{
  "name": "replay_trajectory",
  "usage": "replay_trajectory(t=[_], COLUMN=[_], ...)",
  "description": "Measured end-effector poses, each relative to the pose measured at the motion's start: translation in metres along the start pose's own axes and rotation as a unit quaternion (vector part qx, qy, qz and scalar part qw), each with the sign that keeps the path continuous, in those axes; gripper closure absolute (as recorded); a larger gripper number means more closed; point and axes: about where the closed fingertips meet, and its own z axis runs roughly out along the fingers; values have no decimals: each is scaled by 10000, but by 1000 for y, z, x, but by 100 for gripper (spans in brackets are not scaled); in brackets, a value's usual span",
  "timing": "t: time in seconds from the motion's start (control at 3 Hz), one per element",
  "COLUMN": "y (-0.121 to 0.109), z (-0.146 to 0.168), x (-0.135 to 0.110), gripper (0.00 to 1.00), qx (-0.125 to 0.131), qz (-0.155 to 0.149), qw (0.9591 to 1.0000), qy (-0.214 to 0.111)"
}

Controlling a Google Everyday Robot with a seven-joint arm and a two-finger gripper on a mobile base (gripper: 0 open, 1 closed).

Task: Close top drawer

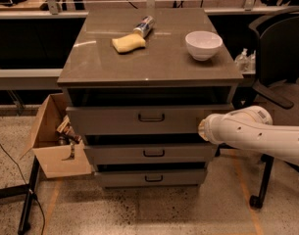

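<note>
As the white arm reaches in from the right, the end effector [203,129] is at the right end of the front panel of the top drawer [114,120]; whether it is wide or narrow, I cannot tell. The drawer stands a little pulled out, a dark gap above it, its handle [151,117] to the left of the end effector. Above, on the counter [163,67], stands a white bowl [203,44]; farther up and left lie a yellow sponge [128,43] and a can [144,26].

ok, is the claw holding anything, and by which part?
Cannot tell. The claw sits at the right end of the top drawer front, away from its handle; any grip there is hidden.
</note>
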Motion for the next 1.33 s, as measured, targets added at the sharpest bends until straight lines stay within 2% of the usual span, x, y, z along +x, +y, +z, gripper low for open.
replay_trajectory(t=[0.33,0.67,1.0,1.33], y=[10,25,4,-23], z=[-8,-33,-78,-138], x=[-5,-8,-11,1], gripper=[100,100,100,100], qx=[-158,-506,-486,-165], qz=[115,377,629,905], qw=[9997,9970,9914,9778], qy=[-123,-447,-1035,-1880])
